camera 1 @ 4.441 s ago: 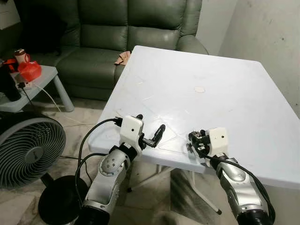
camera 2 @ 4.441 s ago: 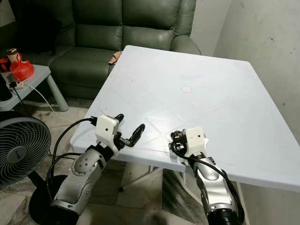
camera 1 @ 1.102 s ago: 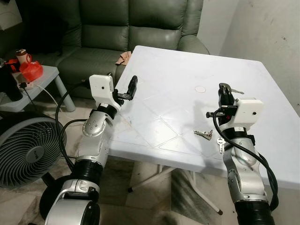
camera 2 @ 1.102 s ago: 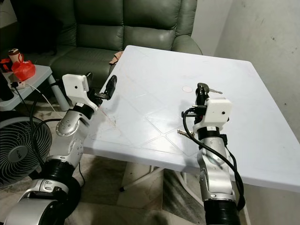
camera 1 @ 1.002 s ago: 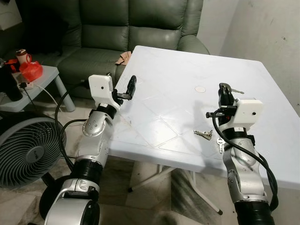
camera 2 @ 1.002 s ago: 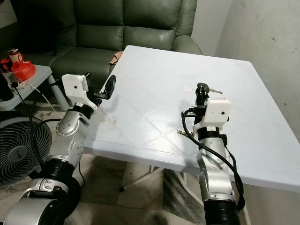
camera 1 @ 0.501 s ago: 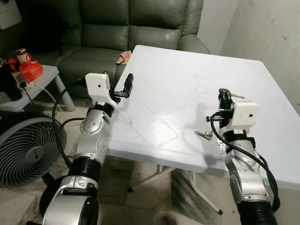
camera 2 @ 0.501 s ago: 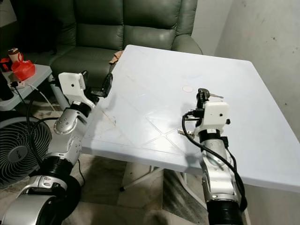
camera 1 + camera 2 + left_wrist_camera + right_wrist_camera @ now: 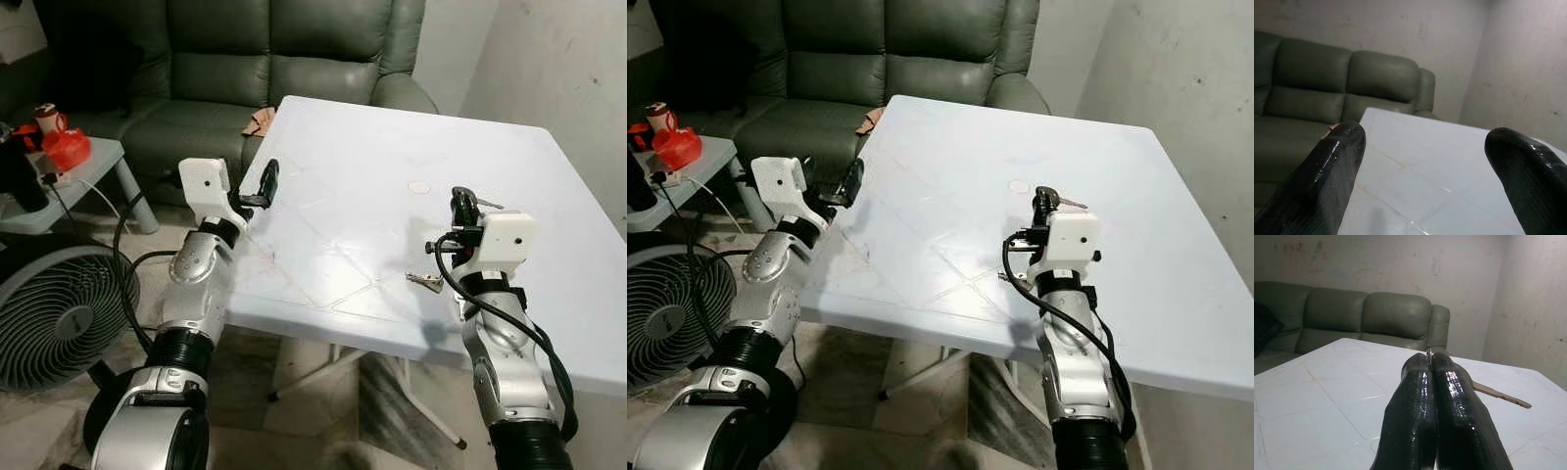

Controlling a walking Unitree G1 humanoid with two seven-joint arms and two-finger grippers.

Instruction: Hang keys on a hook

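Firmly, glossy right gripper (image 9: 1431, 363) pinches flat key (image 9: 1501, 396)

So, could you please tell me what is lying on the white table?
On the white table, a loose key lies beside the right gripper, which pinches another key. The arm may cover more.

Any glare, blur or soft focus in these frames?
Left eye view: slightly soft, no strong glare on the white plastic table. Right wrist view: closed black fingers glossy with highlights, silver key slightly soft. Left wrist view: fingers blurred, grey-green sofa dim.
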